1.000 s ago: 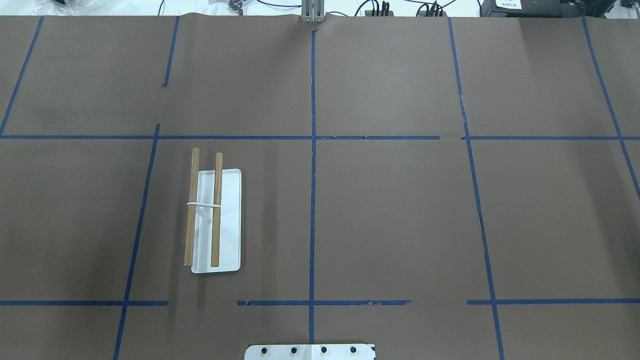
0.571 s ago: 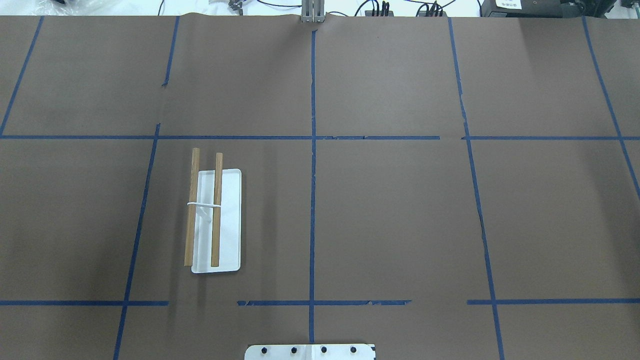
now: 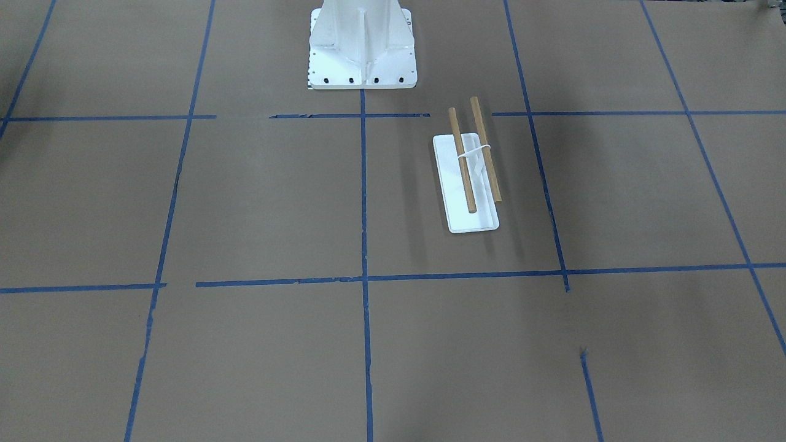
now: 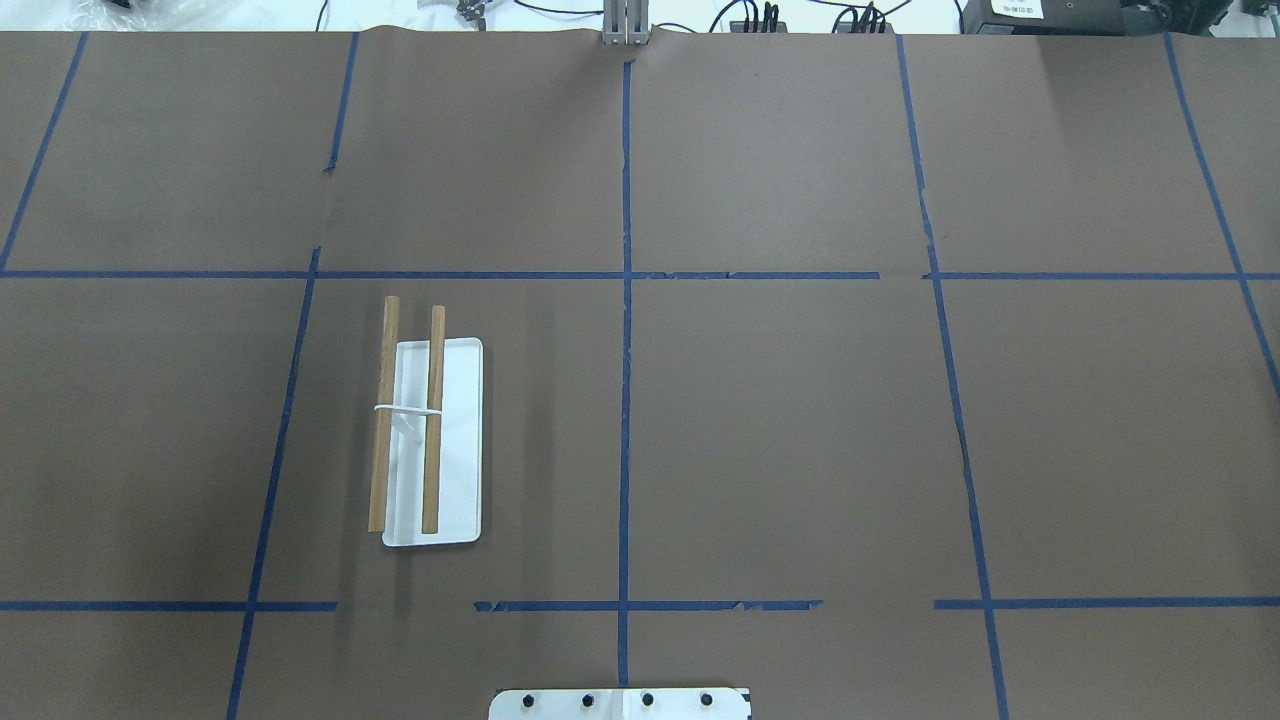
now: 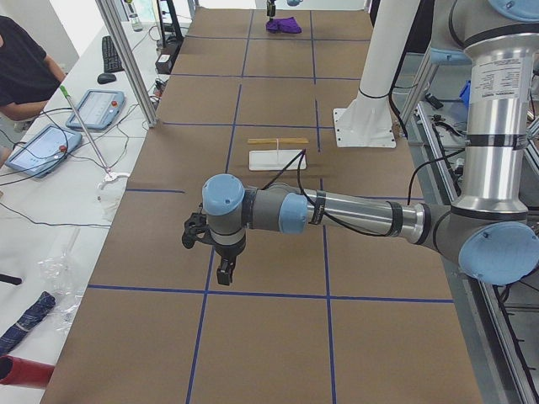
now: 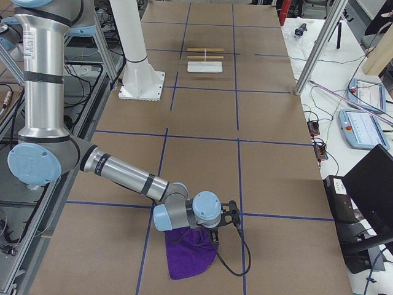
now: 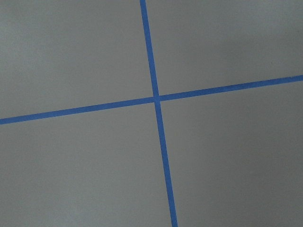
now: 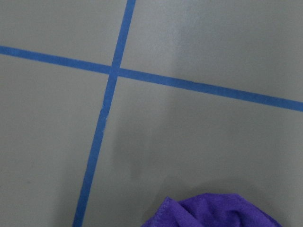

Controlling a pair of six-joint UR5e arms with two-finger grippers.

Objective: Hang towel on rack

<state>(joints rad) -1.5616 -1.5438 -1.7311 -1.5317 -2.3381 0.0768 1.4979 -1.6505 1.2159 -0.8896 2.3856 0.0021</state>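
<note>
on the left half of the brown worktop [image 4: 800, 450], near the white pedestal [image 3: 362, 43]: rack [image 4: 430, 440], upright on its white tray, two wooden rods parallel. at the far right end, well apart from the rack: purple towel [image 6: 184, 258], crumpled flat on the paper. just over its edge: right claw [image 6: 216, 238], pointing down, spread impossible to tell. above a blue tape crossing [image 7: 156, 98] at the left end: left claw [image 5: 226, 273], pointing down, width likewise impossible to tell.
</note>
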